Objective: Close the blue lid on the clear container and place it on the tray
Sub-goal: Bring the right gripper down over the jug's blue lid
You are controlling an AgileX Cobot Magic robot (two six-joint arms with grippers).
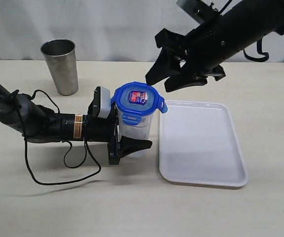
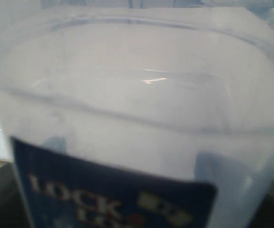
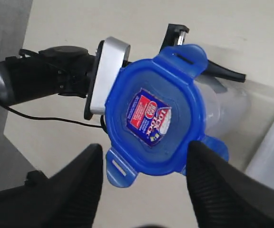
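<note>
The clear container (image 1: 133, 129) stands upright on the table left of the tray (image 1: 201, 148), with my left gripper (image 1: 130, 132) shut on its lower body; one dark finger (image 1: 134, 145) shows in front. The blue lid (image 1: 138, 101) lies on its rim, sticker up, flaps splayed outward. My right gripper (image 1: 159, 83) hovers open just above and right of the lid, touching nothing. In the right wrist view the lid (image 3: 153, 116) sits between and beyond the open right gripper (image 3: 145, 148). The container's wall and label (image 2: 137, 118) fill the left wrist view.
A grey steel cup (image 1: 60, 65) stands at the back left. The left arm's black cable (image 1: 63, 165) loops over the table in front of that arm. The white tray holds nothing.
</note>
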